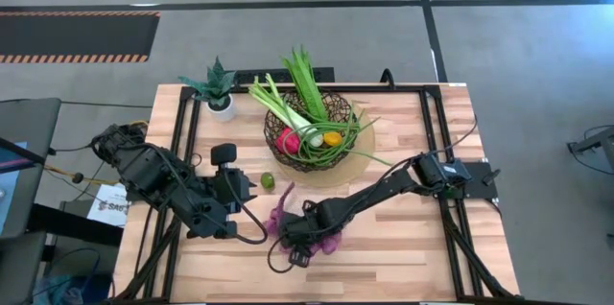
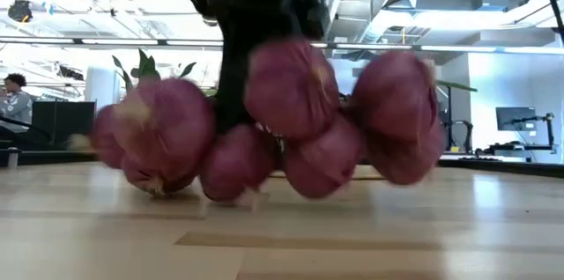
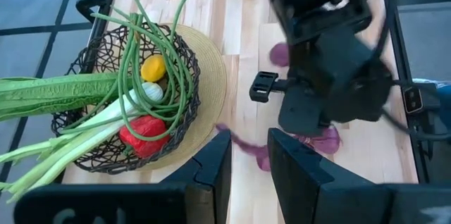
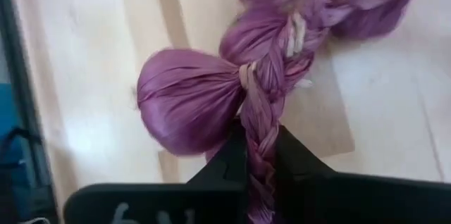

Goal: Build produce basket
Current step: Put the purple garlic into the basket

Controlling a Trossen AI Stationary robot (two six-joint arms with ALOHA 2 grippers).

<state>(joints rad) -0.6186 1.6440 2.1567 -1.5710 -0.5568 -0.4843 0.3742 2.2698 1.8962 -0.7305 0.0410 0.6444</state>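
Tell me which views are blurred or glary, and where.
Low view: the purple onion string fills the picture, smeared soft at its edges, ceiling lights bright behind. Left wrist view: the right arm is streaked with blur. Right wrist view: table washed pale; the braid is sharp. High view: evenly lit.

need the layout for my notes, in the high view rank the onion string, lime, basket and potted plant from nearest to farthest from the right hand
1. onion string: pinched in the right hand, at the table's near middle.
2. lime: on bare wood, just beyond the onions, toward the left arm.
3. basket: farther back at centre, on the tan mat.
4. potted plant: far back-left corner.
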